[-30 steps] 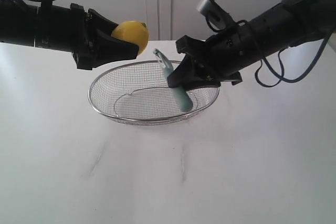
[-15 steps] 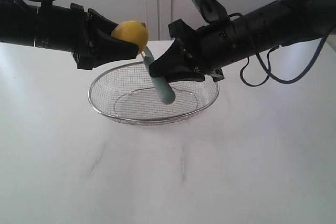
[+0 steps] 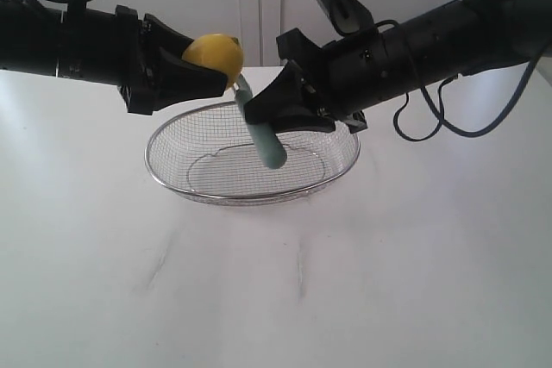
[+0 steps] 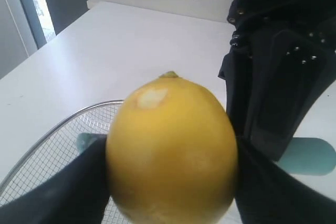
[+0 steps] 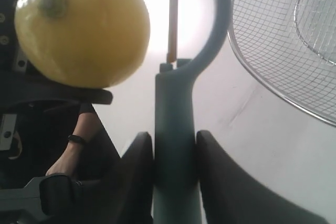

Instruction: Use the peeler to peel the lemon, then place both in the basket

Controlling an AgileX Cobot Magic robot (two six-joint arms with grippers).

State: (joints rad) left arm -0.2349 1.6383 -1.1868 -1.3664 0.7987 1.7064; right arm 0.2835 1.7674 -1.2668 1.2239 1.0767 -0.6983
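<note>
The basket (image 3: 151,165) stood on the table (image 3: 388,282) at the centre of the exterior view, and neither item lay in it. Above it, the right gripper (image 3: 263,114) was clamped on the peeler (image 3: 270,148) at mid-handle. The peeler's long axis ran from the handle end up-left to the loop head. The lemon (image 3: 216,53) sat just up-left of that head, pinched in the left gripper (image 3: 211,66). The right wrist view showed a slim gap between blade and rind, so contact was judged not yet made, with the right arm nearer to close it
</note>
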